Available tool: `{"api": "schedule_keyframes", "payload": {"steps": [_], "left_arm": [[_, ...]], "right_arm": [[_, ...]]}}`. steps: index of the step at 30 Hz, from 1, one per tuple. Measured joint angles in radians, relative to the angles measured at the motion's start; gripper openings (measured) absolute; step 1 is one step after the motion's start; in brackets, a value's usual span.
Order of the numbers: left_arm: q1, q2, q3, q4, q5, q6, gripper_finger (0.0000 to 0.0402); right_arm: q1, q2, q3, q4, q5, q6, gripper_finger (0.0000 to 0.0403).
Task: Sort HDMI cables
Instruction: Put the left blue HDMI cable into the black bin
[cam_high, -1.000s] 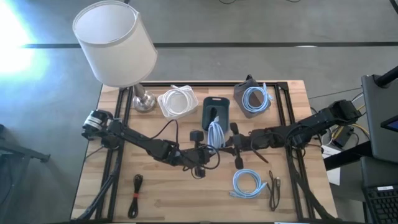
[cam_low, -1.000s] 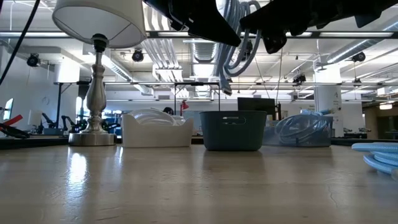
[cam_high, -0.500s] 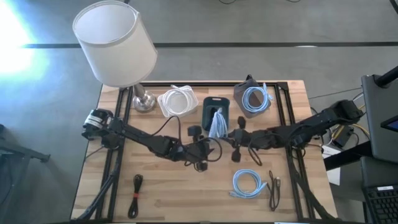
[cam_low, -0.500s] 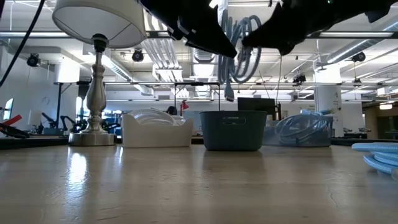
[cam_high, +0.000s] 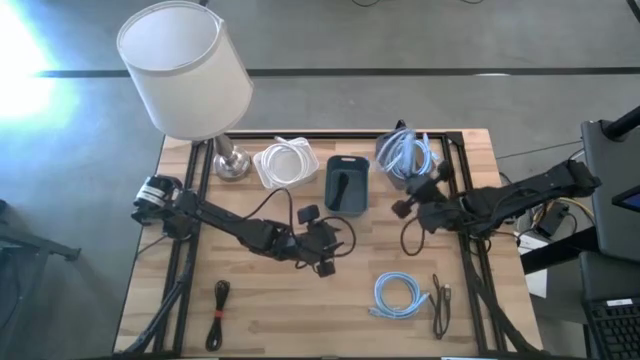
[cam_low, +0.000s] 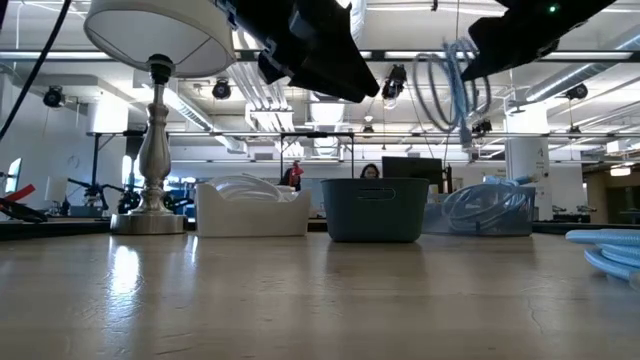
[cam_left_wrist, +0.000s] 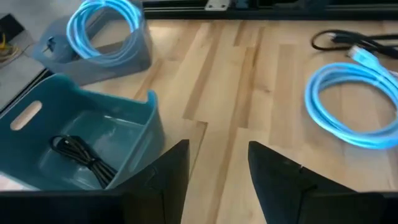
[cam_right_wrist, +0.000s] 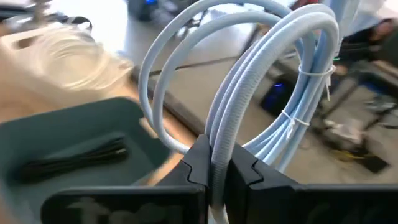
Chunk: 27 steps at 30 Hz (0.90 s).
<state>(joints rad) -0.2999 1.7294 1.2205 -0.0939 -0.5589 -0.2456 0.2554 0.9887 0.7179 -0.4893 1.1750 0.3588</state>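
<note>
My right gripper (cam_high: 412, 182) is shut on a light-blue coil (cam_high: 404, 150), held in the air over the grey bin (cam_high: 388, 172) at the far right; a second light-blue coil (cam_left_wrist: 102, 25) lies in that bin. My left gripper (cam_high: 338, 240) is open and empty over mid-table, near the teal bin (cam_high: 347, 185), which holds a black bundle (cam_left_wrist: 81, 158). A white coil (cam_high: 283, 160) lies in the white bin. A third light-blue coil (cam_high: 400, 295) and two black bundles (cam_high: 218, 315) (cam_high: 443, 305) lie on the near table. My right gripper pinches several strands of the light-blue coil's loop (cam_right_wrist: 219, 146) together between its two fingers. The fingers come from the table's right and lie across the strands. The coil is lifted clear and hangs in the air (cam_low: 450, 85), one plug end dangling (cam_low: 465, 125).
A lamp (cam_high: 185, 70) with a metal foot (cam_high: 230, 160) stands at the far left beside the white bin. The three bins line the far edge. A dark frame rail runs along the table's sides and back.
My right gripper has carried the light-blue coil from over the teal bin toward the table's right and far edge, over the grey bin, away from my left gripper. The coil has stayed lifted clear. My left gripper has kept about where it was.
</note>
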Motion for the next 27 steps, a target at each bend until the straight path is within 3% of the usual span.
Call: {"api": "schedule_keyframes", "payload": {"steps": [5, 11, 18, 24, 27], "left_arm": [[-0.001, 0.0, 0.0, 0.003, -0.001, -0.072, 0.0168], [0.0, 0.0, 0.0, 0.004, -0.004, -0.15, 0.0168], [0.0, 0.0, 0.0, 0.004, -0.004, -0.2, 0.0168], [-0.001, 0.0, 0.0, 0.004, -0.001, -0.2, 0.0168], [-0.001, 0.0, 0.0, 0.004, -0.001, -0.2, 0.0168]], "right_arm": [[-0.007, -0.062, -0.017, -0.032, 0.114, 0.005, 0.0013], [-0.092, -0.065, -0.02, -0.033, 0.099, 0.043, 0.0013], [-0.275, 0.027, -0.023, -0.039, -0.024, 0.109, 0.0013], [-0.437, 0.136, -0.023, -0.039, -0.291, 0.14, 0.0013], [-0.484, 0.185, -0.023, -0.039, -0.343, 0.14, 0.0013]]}}
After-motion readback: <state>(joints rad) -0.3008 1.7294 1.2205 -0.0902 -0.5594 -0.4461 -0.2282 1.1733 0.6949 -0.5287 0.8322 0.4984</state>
